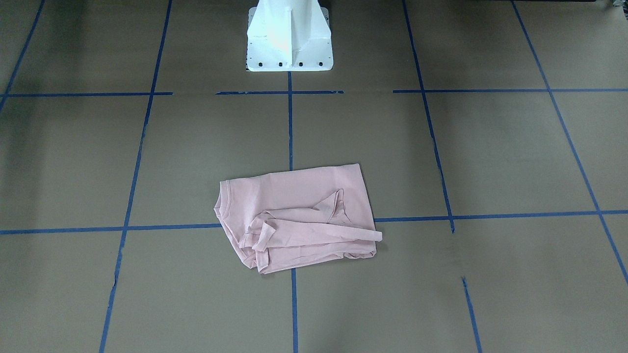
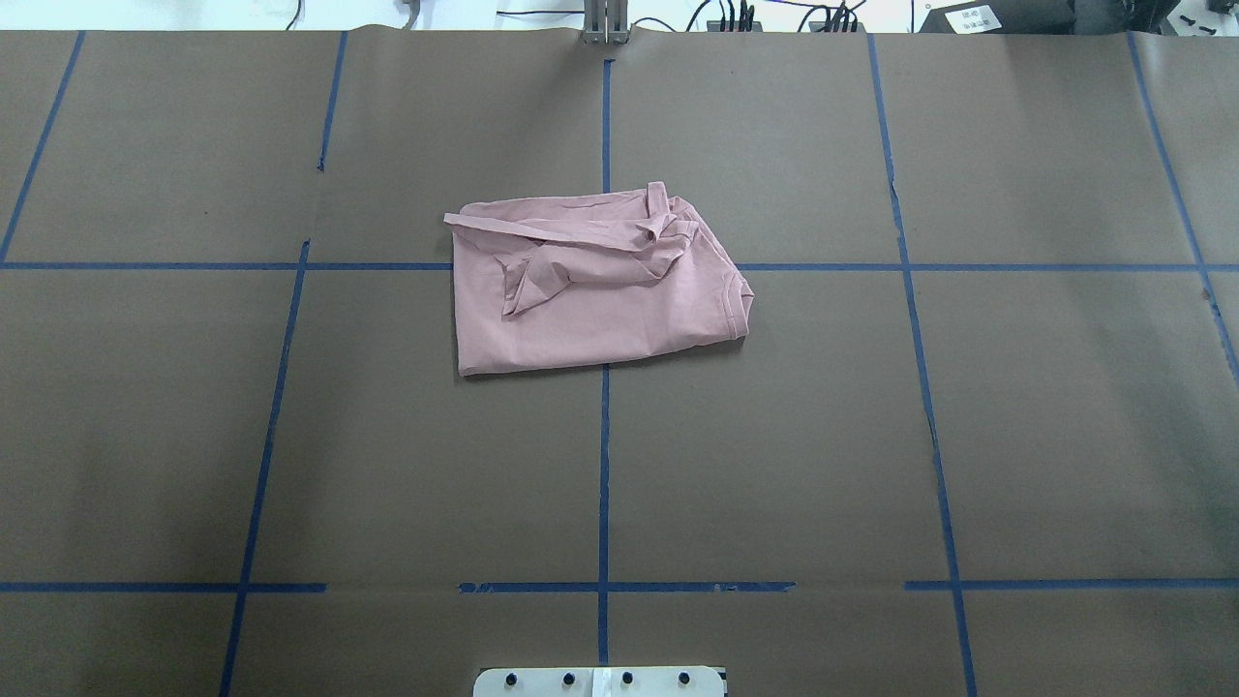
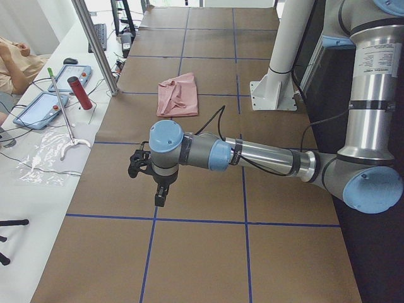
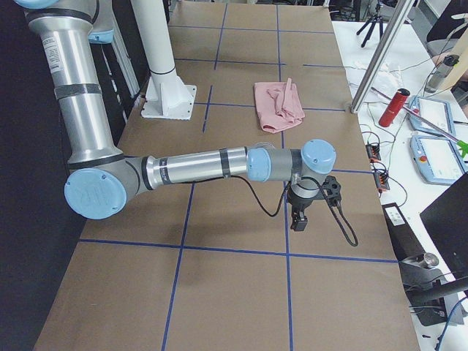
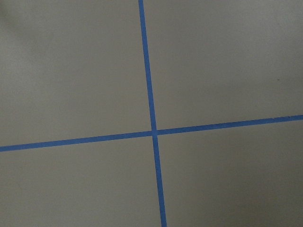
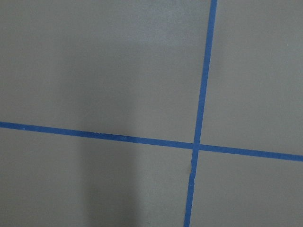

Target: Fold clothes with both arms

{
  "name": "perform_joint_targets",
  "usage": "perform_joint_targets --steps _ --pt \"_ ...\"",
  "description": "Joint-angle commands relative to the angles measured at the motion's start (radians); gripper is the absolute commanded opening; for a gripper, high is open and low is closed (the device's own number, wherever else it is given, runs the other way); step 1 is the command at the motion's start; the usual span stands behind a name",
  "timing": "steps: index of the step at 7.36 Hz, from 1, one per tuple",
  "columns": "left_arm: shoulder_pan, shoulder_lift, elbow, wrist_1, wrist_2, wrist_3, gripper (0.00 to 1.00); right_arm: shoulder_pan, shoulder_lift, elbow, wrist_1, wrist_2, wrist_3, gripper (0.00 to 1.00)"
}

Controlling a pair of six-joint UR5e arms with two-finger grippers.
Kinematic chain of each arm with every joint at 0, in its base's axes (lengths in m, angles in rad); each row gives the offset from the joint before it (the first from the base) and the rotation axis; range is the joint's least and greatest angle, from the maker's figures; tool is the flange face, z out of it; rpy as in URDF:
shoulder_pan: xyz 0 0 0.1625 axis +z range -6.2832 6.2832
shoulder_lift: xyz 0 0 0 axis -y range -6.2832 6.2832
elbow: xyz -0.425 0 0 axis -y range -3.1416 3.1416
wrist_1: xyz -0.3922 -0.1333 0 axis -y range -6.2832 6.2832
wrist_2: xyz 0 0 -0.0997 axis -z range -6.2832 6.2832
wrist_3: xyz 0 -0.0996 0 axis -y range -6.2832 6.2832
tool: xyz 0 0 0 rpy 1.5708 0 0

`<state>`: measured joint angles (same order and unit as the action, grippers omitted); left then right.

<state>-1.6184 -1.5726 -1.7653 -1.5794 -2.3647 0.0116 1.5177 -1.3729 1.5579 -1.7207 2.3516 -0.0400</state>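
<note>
The pale pink T-shirt (image 1: 299, 215) lies bunched in a rough folded rectangle near the table's middle, plain side up, with a sleeve and hem strip lying across it; the print is hidden. It also shows in the overhead view (image 2: 590, 290) and both side views (image 3: 178, 95) (image 4: 278, 106). The left arm's gripper (image 3: 161, 196) hangs over bare table far from the shirt, toward the table's left end. The right arm's gripper (image 4: 300, 219) hangs likewise toward the right end. I cannot tell whether either is open or shut. Both wrist views show only brown table and blue tape.
The white pedestal base (image 1: 289, 39) stands at the robot's side of the table (image 2: 871, 436). Blue tape lines grid the brown surface. Beyond the far edge are a metal pole (image 3: 95, 44), a red bottle (image 3: 80, 93), tablets (image 3: 38, 108) and a seated person.
</note>
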Motion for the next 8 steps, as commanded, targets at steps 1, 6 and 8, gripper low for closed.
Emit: perform_joint_targets --steps 1,6,8 --pt "0.002 0.034 -0.081 0.001 0.013 -0.007 1.0 -0.001 -0.006 0.022 0.0 0.005 0.0 1.0" --pt "0.008 0.035 -0.049 0.016 0.073 -0.09 1.0 0.009 -0.086 0.103 0.006 -0.009 0.011 1.0" --pt "0.008 0.048 -0.045 0.047 0.043 -0.079 1.0 0.009 -0.084 0.105 0.006 -0.009 0.015 1.0"
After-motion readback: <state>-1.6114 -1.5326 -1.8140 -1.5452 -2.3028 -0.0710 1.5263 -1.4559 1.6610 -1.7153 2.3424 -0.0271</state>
